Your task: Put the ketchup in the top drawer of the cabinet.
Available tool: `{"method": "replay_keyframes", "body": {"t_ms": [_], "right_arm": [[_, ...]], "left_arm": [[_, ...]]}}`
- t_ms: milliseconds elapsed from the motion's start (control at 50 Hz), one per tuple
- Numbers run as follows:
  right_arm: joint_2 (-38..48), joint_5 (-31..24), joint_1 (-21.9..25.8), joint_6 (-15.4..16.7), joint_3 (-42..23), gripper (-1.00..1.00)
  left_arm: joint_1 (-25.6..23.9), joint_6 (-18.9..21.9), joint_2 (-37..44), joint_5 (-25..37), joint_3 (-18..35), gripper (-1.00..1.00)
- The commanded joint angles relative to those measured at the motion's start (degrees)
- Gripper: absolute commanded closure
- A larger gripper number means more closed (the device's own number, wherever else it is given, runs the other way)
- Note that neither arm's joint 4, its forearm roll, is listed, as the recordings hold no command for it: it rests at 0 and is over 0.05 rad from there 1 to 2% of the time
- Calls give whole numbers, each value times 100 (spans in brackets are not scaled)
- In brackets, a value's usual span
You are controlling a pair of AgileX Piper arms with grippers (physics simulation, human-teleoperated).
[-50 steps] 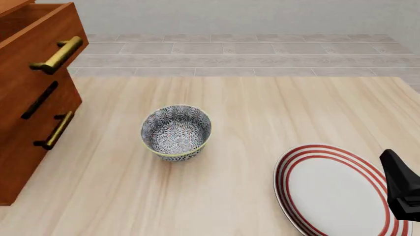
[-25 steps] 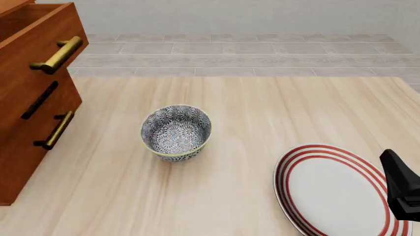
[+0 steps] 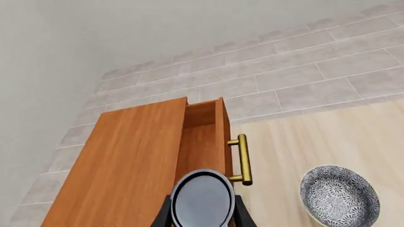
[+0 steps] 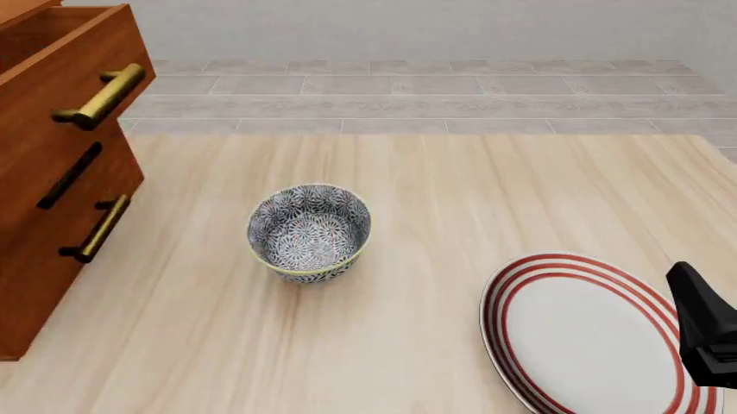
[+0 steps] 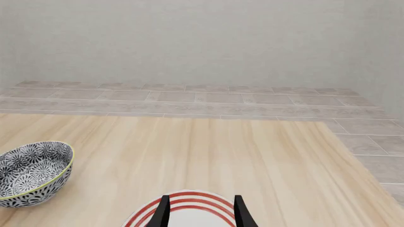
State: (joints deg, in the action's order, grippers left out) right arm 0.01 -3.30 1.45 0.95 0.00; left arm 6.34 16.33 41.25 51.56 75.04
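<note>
The left gripper [image 3: 202,215] was clamped on the ketchup [image 3: 202,204], holding it high above the cabinet [image 3: 136,163], just short of the open top drawer [image 3: 203,137]. The carry was nearly done. The next move probably called for bringing the can over the drawer's cavity, lowering it and letting go. The right gripper [image 5: 200,208], jaws apart and empty, hung over the plate [image 4: 582,332].

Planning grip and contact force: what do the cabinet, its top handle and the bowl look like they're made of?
The cabinet: reddish-brown wood, smooth satin, faint grain. Top drawer handle: brass-like metal, yellow sheen. The bowl: probably glazed ceramic, with a fine dark pattern and pale rim. All rendered, so only looks.
</note>
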Motion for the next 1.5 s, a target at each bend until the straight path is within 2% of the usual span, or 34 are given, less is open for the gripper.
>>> {"method": "replay_keyframes", "body": {"t_ms": [20, 460, 780, 800, 840, 920, 1500], "right_arm": [[0, 0, 0, 0, 0, -100], [0, 0, 0, 0, 0, -100], [0, 0, 0, 0, 0, -100], [0, 0, 0, 0, 0, -100], [0, 0, 0, 0, 0, -100], [0, 0, 0, 0, 0, -100], [0, 0, 0, 0, 0, -100]], "left_arm": [[229, 211, 76, -190, -170, 100], [351, 275, 229, -621, -687, 100], [525, 308, 322, -798, -832, 100], [559, 208, 374, -784, -780, 100], [560, 329, 368, -819, -805, 100], [597, 297, 430, -836, -781, 100], [616, 163, 914, -1404, -1098, 100]]}}
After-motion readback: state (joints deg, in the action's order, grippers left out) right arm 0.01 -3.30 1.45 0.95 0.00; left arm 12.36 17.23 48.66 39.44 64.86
